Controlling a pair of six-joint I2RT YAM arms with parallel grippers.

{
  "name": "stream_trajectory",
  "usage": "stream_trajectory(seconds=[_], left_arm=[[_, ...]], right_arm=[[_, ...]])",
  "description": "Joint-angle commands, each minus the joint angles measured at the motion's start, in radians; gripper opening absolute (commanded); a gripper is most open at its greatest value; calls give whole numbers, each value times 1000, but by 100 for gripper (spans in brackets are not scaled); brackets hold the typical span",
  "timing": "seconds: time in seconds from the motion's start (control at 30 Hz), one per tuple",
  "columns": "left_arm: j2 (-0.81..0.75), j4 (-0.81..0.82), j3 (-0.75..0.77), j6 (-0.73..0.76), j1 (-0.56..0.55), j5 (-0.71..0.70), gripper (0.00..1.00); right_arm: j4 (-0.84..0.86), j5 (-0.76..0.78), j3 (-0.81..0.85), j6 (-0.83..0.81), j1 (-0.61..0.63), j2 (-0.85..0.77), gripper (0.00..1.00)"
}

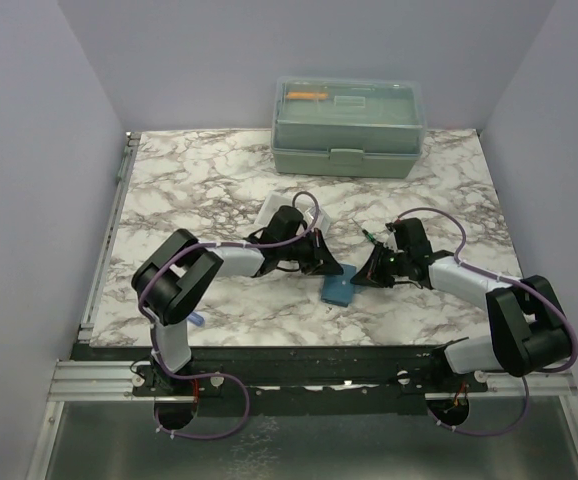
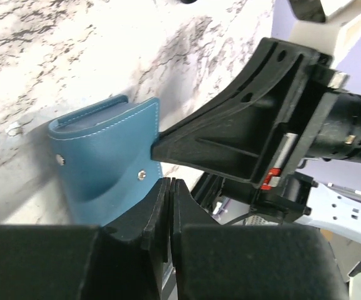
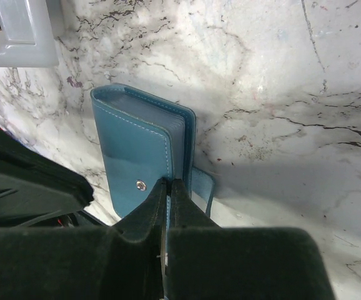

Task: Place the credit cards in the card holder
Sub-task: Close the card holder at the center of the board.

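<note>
The blue card holder (image 1: 337, 288) lies folded on the marble table between my two grippers. In the left wrist view the card holder (image 2: 102, 156) shows its stitched cover and two snaps. My left gripper (image 2: 170, 182) is shut, with its tips at the cover's near corner and nothing visible between them. My right gripper (image 3: 169, 183) is shut on the open edge of the card holder (image 3: 137, 144), with a blue layer between the fingers and a strap beside them. In the top view, the left gripper (image 1: 325, 266) and right gripper (image 1: 362, 277) flank the holder. No credit cards are in view.
A white tray (image 1: 267, 212) lies partly under the left arm and also shows in the right wrist view (image 3: 18, 37). A pale green lidded box (image 1: 349, 125) stands at the back. A green-black pen (image 1: 370, 238) lies behind the right gripper. A small blue object (image 1: 197, 320) lies by the left arm's base.
</note>
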Motion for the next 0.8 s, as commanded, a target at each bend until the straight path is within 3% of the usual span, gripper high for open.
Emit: stream_trajectory(seconds=[0.0,0.27,0.77], left_arm=[[44,-53,1,47,-6,-17,6],[124,-54,-31,63,-34,-53,0],[101,-182,-43,119,-58,-183,0]], right_arm=[[-81,113,-6,-22,5,24,1],[-105,99,-2,-16,5,-8,2],[-418,260,137,-6,42,-178,36]])
